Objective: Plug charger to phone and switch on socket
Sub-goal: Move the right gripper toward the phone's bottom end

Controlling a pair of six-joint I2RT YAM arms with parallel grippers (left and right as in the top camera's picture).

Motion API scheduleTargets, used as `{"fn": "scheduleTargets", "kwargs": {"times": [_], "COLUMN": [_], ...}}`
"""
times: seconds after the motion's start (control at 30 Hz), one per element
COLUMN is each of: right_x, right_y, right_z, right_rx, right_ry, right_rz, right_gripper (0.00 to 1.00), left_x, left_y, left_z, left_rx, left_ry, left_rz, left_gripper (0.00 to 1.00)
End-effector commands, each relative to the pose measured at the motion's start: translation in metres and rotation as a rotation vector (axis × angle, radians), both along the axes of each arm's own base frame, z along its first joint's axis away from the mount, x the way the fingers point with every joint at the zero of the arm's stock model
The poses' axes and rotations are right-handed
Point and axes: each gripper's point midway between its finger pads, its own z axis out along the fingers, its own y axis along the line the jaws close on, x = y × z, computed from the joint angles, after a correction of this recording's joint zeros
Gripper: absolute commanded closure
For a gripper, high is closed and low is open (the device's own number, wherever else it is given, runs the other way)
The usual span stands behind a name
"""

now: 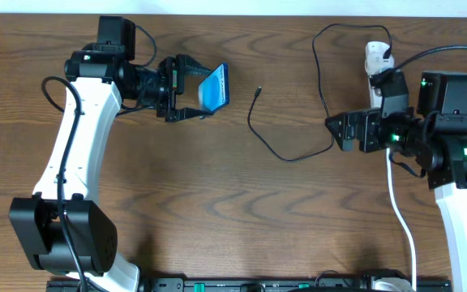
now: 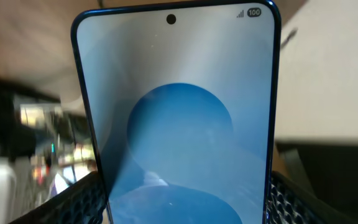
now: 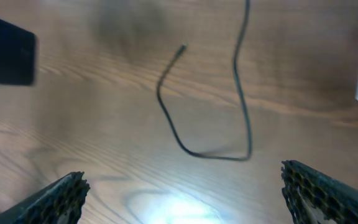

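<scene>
Right hand (image 1: pixel 335 135), spread and empty, hovers right of the charger tip (image 1: pixel 259 91), by its cable's loop. That tip lies on the bench (image 1: pixel 217 203), pointing away and slightly right. Left of it, the left hand (image 1: pixel 197 91) pinches the raised phone (image 1: pixel 216 88); the socket (image 1: pixel 374 58) sits far right.

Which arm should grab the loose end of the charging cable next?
Right. The right gripper is open and empty, close to the cable, while the left gripper is busy holding the phone.
</scene>
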Motion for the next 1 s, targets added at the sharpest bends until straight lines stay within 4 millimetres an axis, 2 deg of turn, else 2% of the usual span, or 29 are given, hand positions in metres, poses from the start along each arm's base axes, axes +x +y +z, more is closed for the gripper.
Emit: {"fn": "scheduleTargets", "kwargs": {"times": [0.0,0.13,0.33,0.47,0.63,0.73,0.97], "right_x": [0.005,0.018,0.041,0.052,0.056,0.056,0.056], "right_y": [0.021,0.043,0.089,0.112,0.136,0.149,0.178], "right_z": [0.008,0.002,-0.01,-0.01,-0.001,0.003,-0.012], "right_rx": [0.108,0.162,0.233,0.272,0.299,0.304,0.302], "right_ry": [0.031,0.063,0.092,0.073,0.017,-0.012,0.022], "right_rz": [-0.011,-0.014,0.02,0.041,0.095,0.123,0.106], "right_gripper": [0.01,0.01,0.02,0.02,0.02,0.05,0.09], "left_x": [0.006,0.011,0.016,0.017,0.017,0.017,0.017], "left_y": [0.011,0.009,0.002,0.005,0.005,0.005,0.005], "left_z": [-0.013,-0.022,-0.031,-0.035,-0.035,-0.035,-0.035], "left_rx": [0.159,0.252,0.363,0.402,0.397,0.393,0.392], "left_ry": [-0.064,-0.1,-0.167,-0.171,-0.148,-0.134,-0.127], "left_rz": [0.024,0.026,0.01,0.018,0.037,0.05,0.055], "left_gripper": [0.93,0.93,0.93,0.93,0.93,0.93,0.93]}}
